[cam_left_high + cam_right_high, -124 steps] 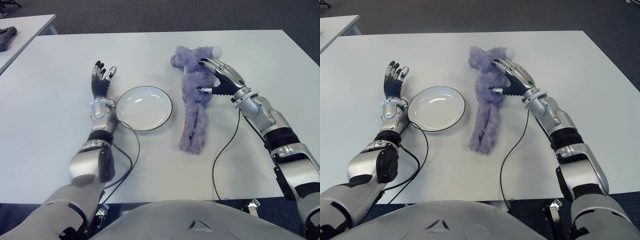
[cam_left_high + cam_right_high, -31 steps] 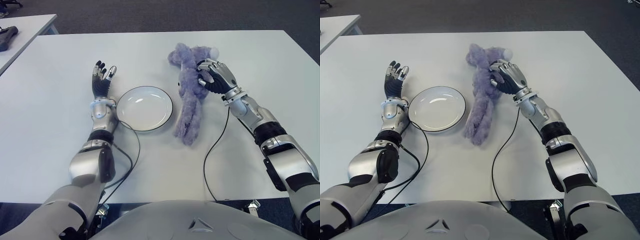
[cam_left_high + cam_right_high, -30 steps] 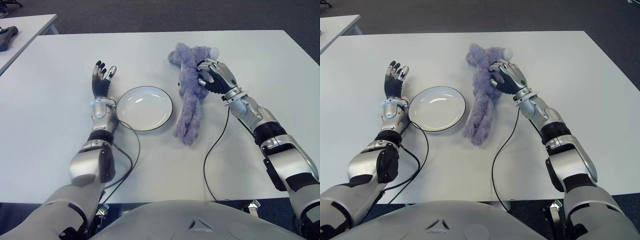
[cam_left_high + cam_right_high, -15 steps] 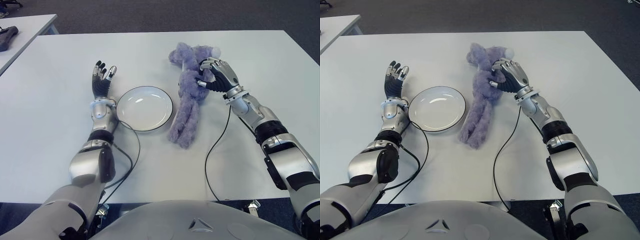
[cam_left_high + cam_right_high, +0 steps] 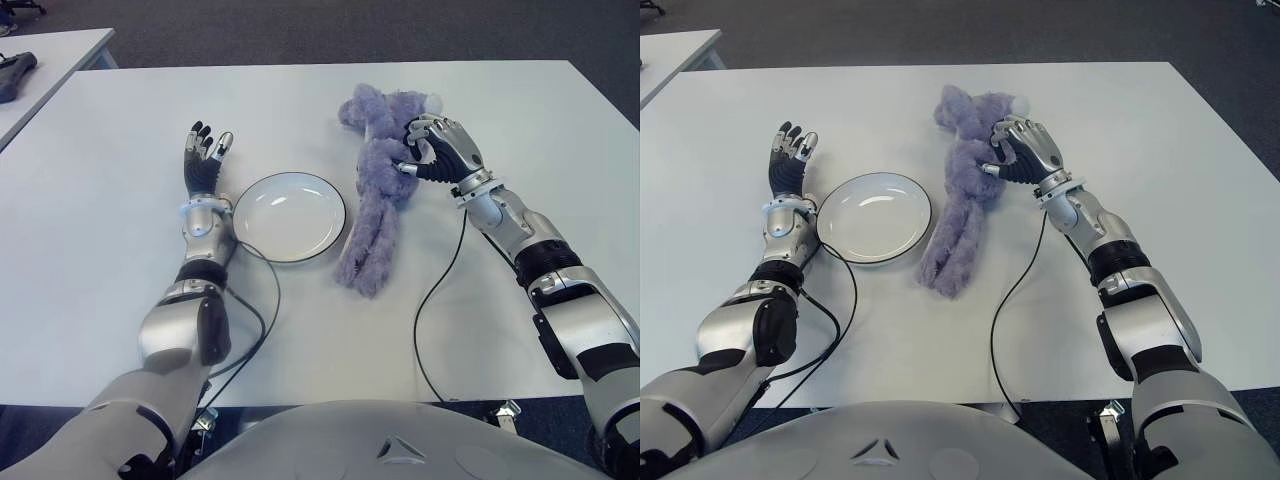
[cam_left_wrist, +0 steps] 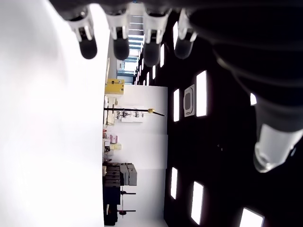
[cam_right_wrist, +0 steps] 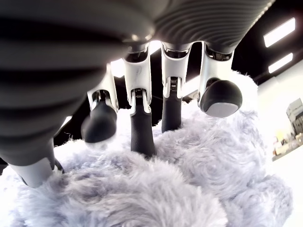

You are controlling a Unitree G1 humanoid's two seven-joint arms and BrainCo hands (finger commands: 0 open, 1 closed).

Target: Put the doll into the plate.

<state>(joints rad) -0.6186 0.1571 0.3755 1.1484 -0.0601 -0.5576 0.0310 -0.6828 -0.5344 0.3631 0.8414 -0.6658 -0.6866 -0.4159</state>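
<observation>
Since the earlier frames my right hand point(image 5: 438, 152) has dragged the doll point(image 5: 375, 190) closer to the plate point(image 5: 290, 216); fingers curl into its fur. It lies at the plate's three o'clock. My left hand point(image 5: 203, 160), fingers spread and empty, shows at nine o'clock.
</observation>
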